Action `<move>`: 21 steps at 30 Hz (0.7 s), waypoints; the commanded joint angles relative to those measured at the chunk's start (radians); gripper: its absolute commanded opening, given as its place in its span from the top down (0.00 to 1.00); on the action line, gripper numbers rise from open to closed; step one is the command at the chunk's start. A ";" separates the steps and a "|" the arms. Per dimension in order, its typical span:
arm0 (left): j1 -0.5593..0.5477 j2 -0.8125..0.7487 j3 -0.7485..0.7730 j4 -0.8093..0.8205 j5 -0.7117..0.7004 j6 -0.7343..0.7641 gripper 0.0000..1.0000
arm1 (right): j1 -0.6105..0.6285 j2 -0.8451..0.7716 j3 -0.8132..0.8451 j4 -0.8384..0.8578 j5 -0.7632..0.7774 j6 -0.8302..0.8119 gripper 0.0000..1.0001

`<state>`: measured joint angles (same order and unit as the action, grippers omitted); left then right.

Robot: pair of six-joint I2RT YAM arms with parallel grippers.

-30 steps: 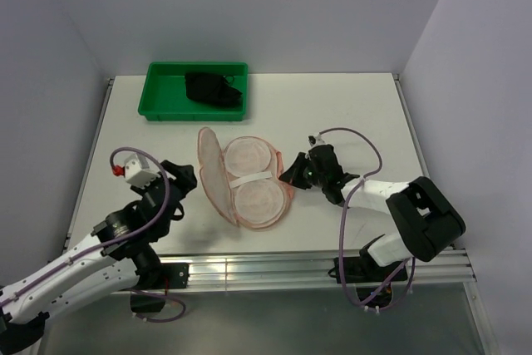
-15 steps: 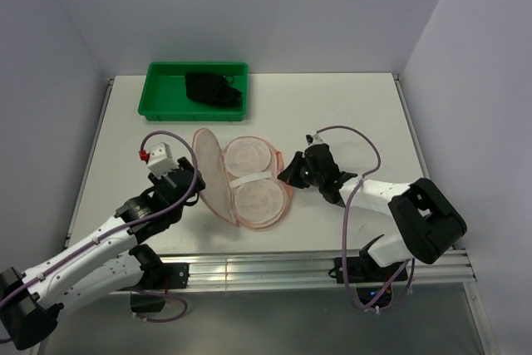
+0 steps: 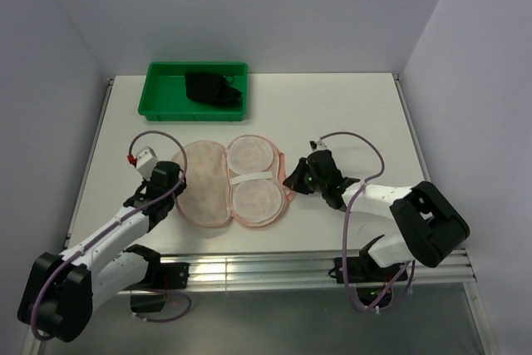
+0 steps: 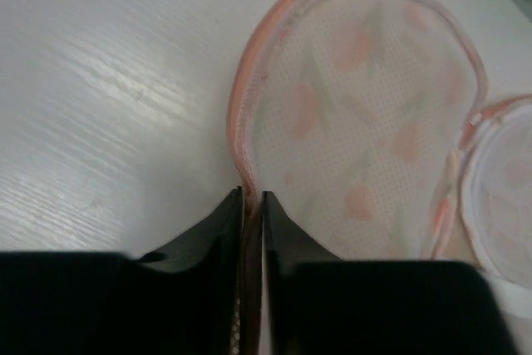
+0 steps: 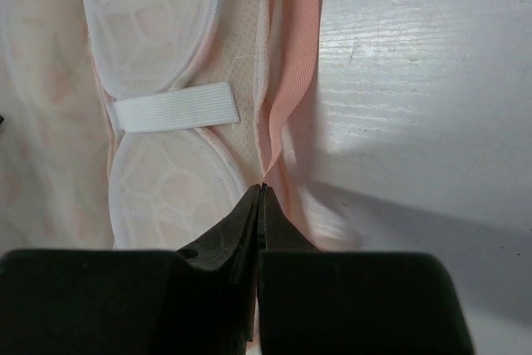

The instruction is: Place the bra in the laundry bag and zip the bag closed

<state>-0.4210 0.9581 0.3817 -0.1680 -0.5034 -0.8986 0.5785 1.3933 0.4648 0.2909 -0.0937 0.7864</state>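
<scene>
The laundry bag (image 3: 208, 189) lies opened flat mid-table, its printed pink lid folded out to the left of the cupped half (image 3: 253, 180). My left gripper (image 3: 174, 182) is slightly open around the lid's pink zipper edging at its left side; in the left wrist view that edging runs between the fingers of the gripper (image 4: 252, 197), with the lid (image 4: 366, 130) spread beyond. My right gripper (image 3: 291, 179) is shut on the bag's right rim, and in the right wrist view the gripper (image 5: 261, 189) pinches pink fabric beside the cups (image 5: 166, 64). The black bra (image 3: 212, 89) lies bunched in the green tray.
The green tray (image 3: 158, 110) stands at the back left of the table. A white elastic band (image 5: 176, 107) crosses between the bag's two cups. Walls close in the table on the left, back and right.
The lid, standing upright a second ago, now lies flat to the left. My left gripper moved in around its rim. The right arm barely moved.
</scene>
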 commanded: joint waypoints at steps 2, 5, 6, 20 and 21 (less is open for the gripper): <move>0.125 0.025 -0.012 0.159 0.015 0.020 0.54 | 0.006 -0.048 -0.020 0.007 0.012 -0.041 1.00; 0.163 -0.008 0.017 0.137 0.008 0.007 0.25 | 0.007 -0.062 -0.032 0.011 -0.024 -0.049 1.00; 0.174 -0.030 0.017 0.140 0.005 -0.002 0.25 | 0.007 -0.063 -0.032 0.013 -0.044 -0.052 1.00; 0.162 -0.124 0.063 0.154 0.262 -0.005 0.44 | 0.173 0.148 0.181 0.093 -0.109 0.025 1.00; 0.162 -0.092 0.109 0.172 0.285 -0.003 0.48 | 0.179 0.162 0.192 0.090 -0.106 0.027 1.00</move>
<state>-0.2562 0.8051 0.3878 -0.0662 -0.2878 -0.9245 0.7296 1.5345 0.5842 0.3233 -0.1867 0.7902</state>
